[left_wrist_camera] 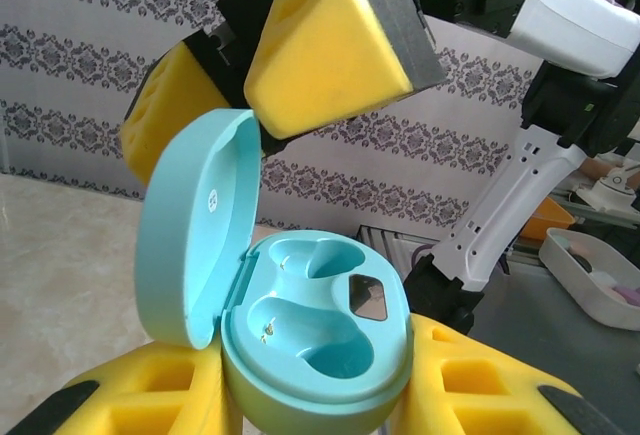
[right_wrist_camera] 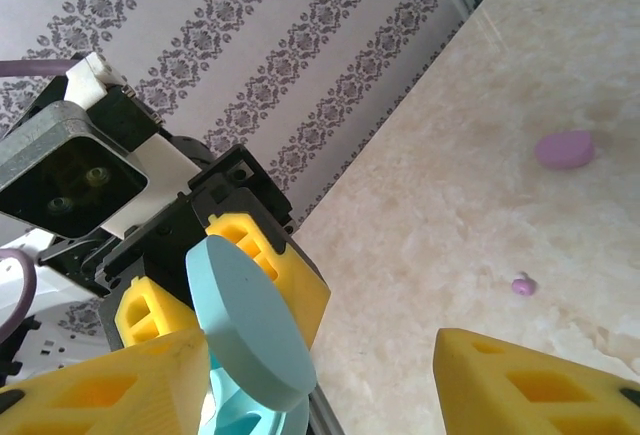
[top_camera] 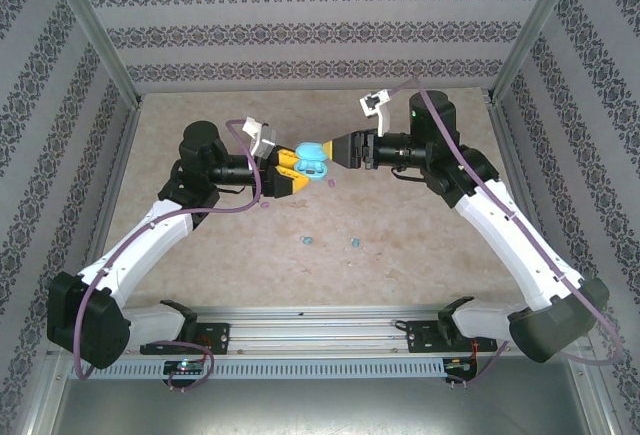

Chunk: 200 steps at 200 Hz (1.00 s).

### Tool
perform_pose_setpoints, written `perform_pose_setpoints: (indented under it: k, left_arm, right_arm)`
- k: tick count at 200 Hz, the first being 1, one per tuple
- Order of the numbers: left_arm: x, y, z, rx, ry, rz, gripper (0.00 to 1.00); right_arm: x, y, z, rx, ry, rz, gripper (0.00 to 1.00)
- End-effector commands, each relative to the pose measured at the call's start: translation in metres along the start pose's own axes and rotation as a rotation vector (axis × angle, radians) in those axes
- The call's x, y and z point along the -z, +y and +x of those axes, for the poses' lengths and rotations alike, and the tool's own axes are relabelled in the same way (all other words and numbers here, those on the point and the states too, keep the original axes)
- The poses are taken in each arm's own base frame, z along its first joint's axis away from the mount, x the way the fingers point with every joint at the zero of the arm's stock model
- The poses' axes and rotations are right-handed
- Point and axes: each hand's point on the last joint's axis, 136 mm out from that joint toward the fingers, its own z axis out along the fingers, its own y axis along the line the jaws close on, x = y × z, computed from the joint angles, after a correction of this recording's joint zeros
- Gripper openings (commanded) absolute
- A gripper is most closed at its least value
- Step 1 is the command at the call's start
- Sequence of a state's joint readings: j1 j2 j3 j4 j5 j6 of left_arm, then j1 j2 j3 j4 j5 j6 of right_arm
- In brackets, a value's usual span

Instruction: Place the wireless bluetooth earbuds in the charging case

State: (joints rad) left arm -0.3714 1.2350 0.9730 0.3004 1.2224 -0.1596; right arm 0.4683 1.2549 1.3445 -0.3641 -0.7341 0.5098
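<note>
Right now the left gripper [top_camera: 295, 173] is clamping the base of the light blue egg-shaped plastic charging case [left_wrist_camera: 320, 355], its lid standing open and both sockets bare. The right gripper [right_wrist_camera: 320, 385] is sitting with jaws wide apart around the lid's top edge, one yellow pad touching it and nothing gripped. One light blue plastic earbud [top_camera: 308, 241] and a second light blue earbud [top_camera: 354, 244] are lying near each other on the beige marbled tabletop [top_camera: 420, 225], apart from the case. A tiny pink-purple earbud [right_wrist_camera: 523, 285] is lying near a pink-purple oval case [right_wrist_camera: 565, 148]. A small printed mark [left_wrist_camera: 212, 196] inside the lid is too small to read.
</note>
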Motion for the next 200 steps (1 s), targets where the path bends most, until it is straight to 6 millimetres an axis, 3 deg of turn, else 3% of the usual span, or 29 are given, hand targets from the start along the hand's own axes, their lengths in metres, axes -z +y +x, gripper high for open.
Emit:
perform_pose_setpoints:
  k: [1, 63, 98, 130, 164, 200]
  left_arm:
    - [0.003, -0.001, -0.006, -0.047, -0.008, -0.016, 0.20]
    - [0.009, 0.022, 0.010, 0.024, 0.009, -0.104, 0.20]
    - [0.019, 0.037, 0.018, 0.058, -0.005, -0.172, 0.20]
    - [0.035, 0.054, 0.030, 0.090, -0.015, -0.260, 0.19]
    - [0.054, 0.064, 0.043, 0.086, -0.001, -0.375, 0.19]
    - [0.066, 0.062, 0.055, 0.067, 0.036, -0.442, 0.19]
  right_arm:
    - [0.008, -0.002, -0.001, -0.016, -0.032, 0.038, 0.61]
    - [0.015, -0.005, 0.008, -0.046, -0.045, 0.072, 0.62]
    - [0.013, -0.030, 0.022, -0.203, -0.063, 0.172, 0.61]
    - [-0.002, -0.054, 0.056, -0.330, -0.032, 0.278, 0.58]
    - [-0.012, -0.108, 0.114, -0.545, -0.037, 0.531, 0.48]
    - [-0.047, -0.123, 0.170, -0.690, 0.009, 0.574, 0.45]
